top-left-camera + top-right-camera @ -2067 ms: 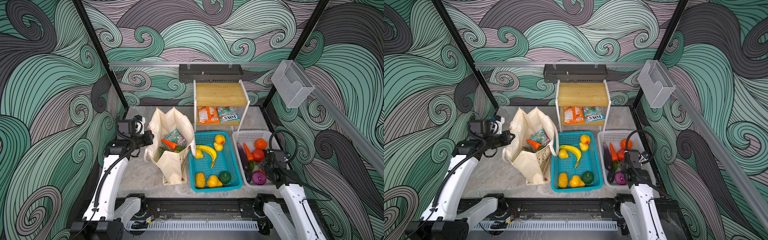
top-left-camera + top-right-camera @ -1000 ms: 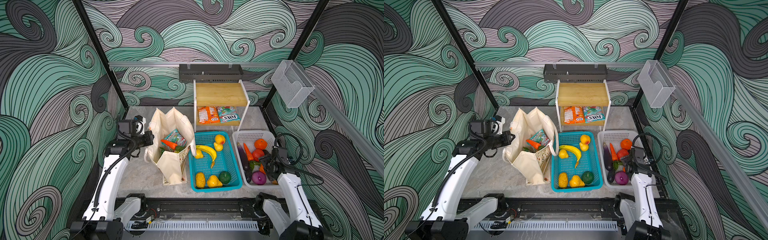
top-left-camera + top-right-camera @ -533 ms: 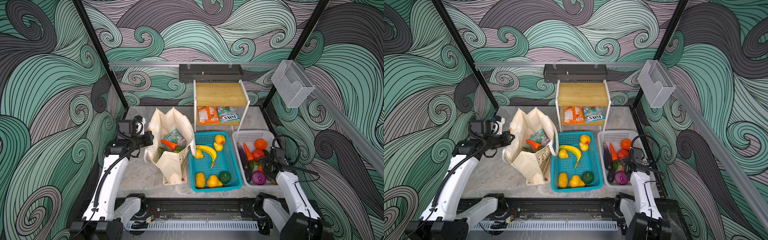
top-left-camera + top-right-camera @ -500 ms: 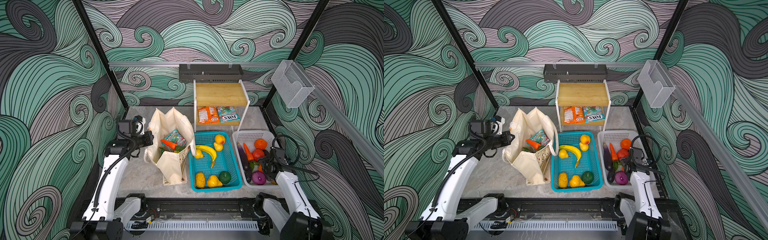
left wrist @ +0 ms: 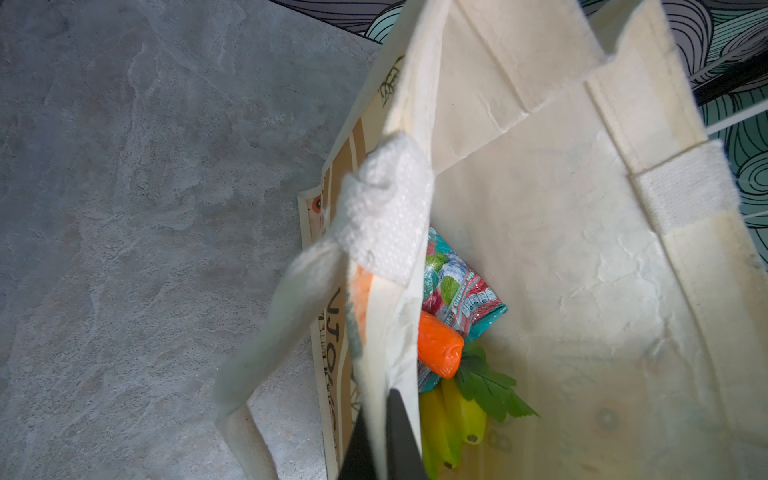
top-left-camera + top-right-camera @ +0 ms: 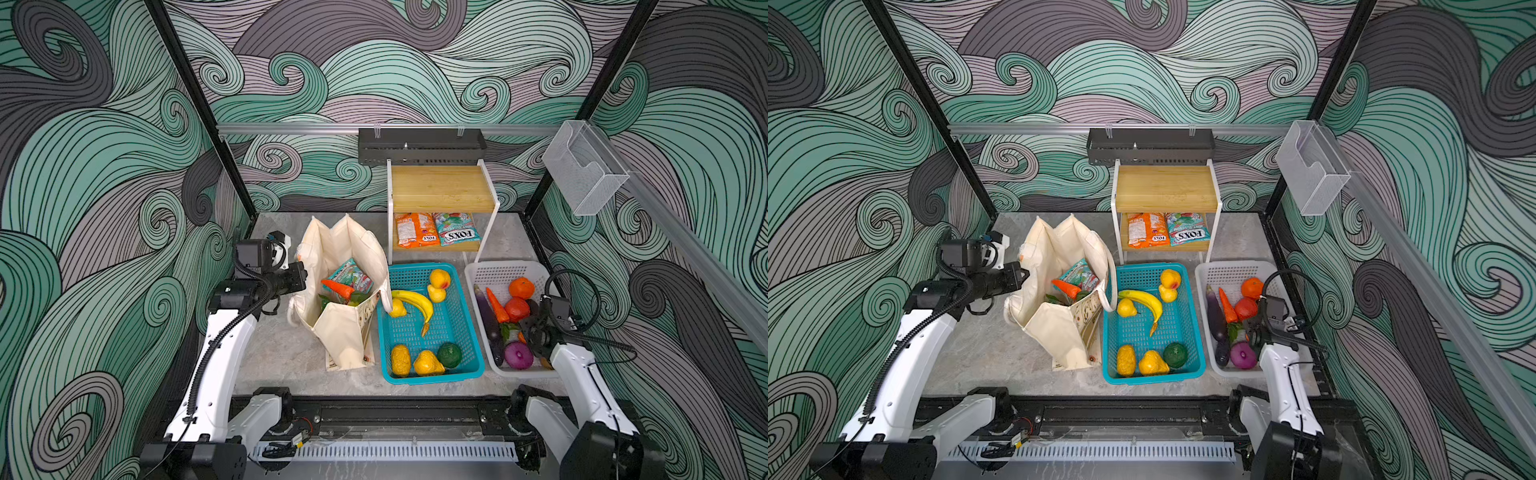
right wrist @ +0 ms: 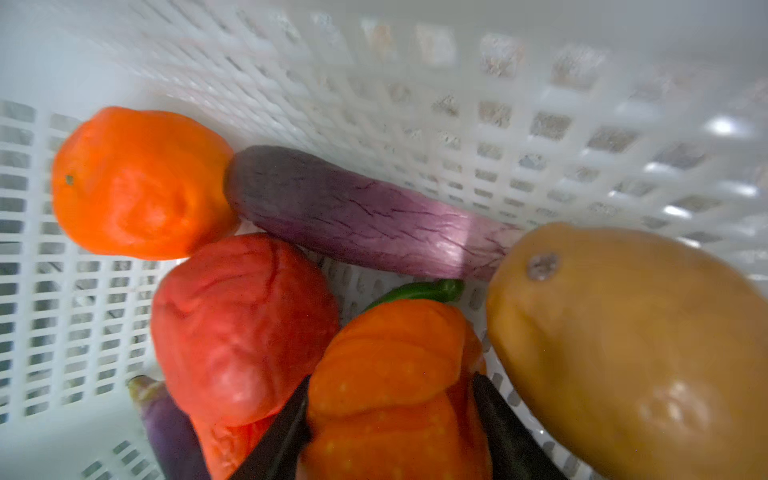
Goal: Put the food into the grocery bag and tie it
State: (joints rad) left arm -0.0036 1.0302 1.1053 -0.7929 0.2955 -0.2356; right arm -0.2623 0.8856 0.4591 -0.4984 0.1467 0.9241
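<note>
1. Right gripper (image 7: 390, 380) sits deeper in the white basket (image 7: 457, 104) than seconds earlier, jaws pressing an orange pepper (image 7: 386, 349).
2. Left gripper (image 5: 379, 419) pinches the grocery bag (image 6: 345, 336) rim, keeping it open for loading.

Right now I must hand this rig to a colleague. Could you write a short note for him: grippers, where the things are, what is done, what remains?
Left gripper: shut on the grocery bag rim, holding it open.
Right gripper: inside the white basket, jaws on both sides of the orange bell pepper; firm grip not confirmed.
Done: carrot, teal snack packet and bananas lie in the bag.
Left: food in the white basket and teal basket, orange Fox's packet and teal Fox's packet on the wooden-topped rack; then tie the cloth handles.
</note>
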